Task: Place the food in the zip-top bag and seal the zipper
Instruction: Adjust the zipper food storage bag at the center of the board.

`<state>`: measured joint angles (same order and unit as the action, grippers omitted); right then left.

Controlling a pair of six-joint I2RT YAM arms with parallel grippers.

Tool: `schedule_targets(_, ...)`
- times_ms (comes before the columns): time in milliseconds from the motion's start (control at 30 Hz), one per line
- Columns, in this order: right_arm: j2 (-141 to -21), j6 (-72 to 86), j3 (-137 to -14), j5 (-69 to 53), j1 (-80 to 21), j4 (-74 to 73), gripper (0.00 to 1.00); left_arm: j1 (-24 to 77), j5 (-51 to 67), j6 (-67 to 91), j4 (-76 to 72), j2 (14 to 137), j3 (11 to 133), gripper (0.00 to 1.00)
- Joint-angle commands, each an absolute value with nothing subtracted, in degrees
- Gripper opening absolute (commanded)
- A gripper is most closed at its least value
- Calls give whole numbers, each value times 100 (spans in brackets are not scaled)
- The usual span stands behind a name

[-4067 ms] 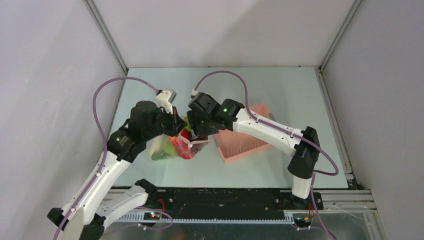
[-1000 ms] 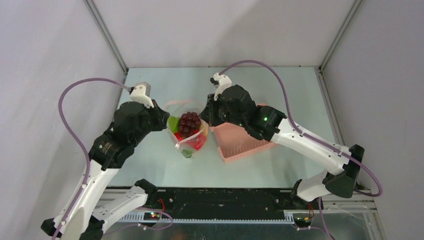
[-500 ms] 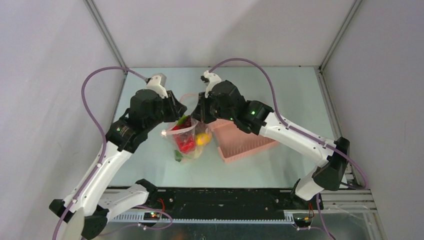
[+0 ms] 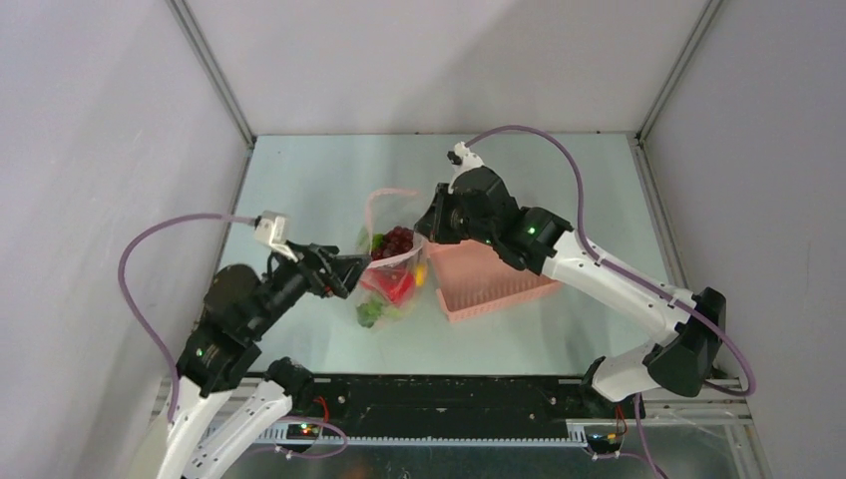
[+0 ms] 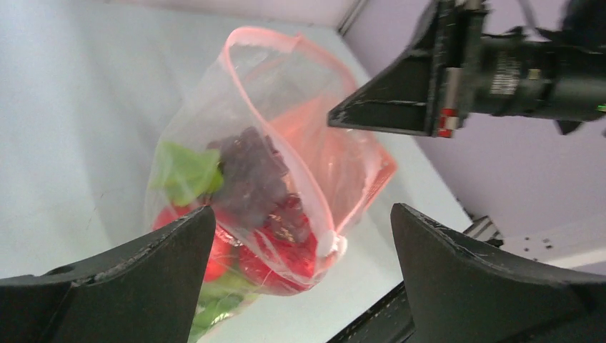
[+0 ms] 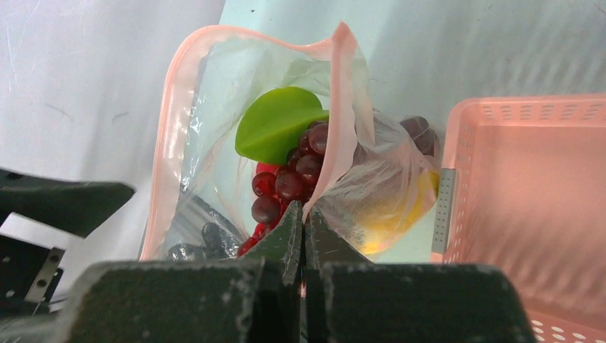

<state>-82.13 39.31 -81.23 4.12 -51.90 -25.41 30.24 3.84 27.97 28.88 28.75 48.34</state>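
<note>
R gripper [image 6: 304, 223] is pinching the zipper [image 6: 169, 128] at one side of the mouth, jaws pressed together on the pink strip. That's prob. why the zip-top bag [image 4: 391, 261] is standing up instead of slumping. The pinch is holding one lip high, so the mouth is gaping in a loop and the food is staying in. Bag is sitting on the table [image 4: 299, 180], just beside the pink basket [image 4: 499, 295], w/ its bottom seemingly resting on the surface.

L gripper [image 5: 301, 213] is hanging in front of the bag w/ jaws wide apart, gripping nothing. The bag is showing between the fingers but touching neither. My guess: it's lining up for the free lip, bc sealing needs both sides pressed together.

Every food piece I can see is lying inside the bag:
- maroon grape cluster [image 6: 293, 179], bumpy and glossy, riding on top
- green leaf [image 6: 275, 132], smooth and flat, leaning beside the grapes
- red piece [image 5: 277, 257], shiny, sitting lower down
- yellow piece [image 6: 387, 218], rounded, bulging the film on the basket side

Bag is thin clear film, crinkling and glinting, v. floppy. Zipper is a stiffer pale-pink ribbon that's keeping its curve, so it's likely the only part w/ enough body to grab. Basket is rigid pink plastic w/ perforated walls.
</note>
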Motion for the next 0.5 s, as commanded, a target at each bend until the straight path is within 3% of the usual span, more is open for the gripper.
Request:
schedule_targets(0,-8273,4175,-8583,589,-5141,-2469,0,3041,1134,2721,1872,2437,4260,100)
schedule_targets(233,-8701,4258,-9072,113,-4909,-2906,0,3051,1836,2534,-141,2046,3109,100)
schedule_targets(467,-8827,4328,-9232,-576,-4464,-3197,0,3083,1970,2134,-1069,2537,2811,100)
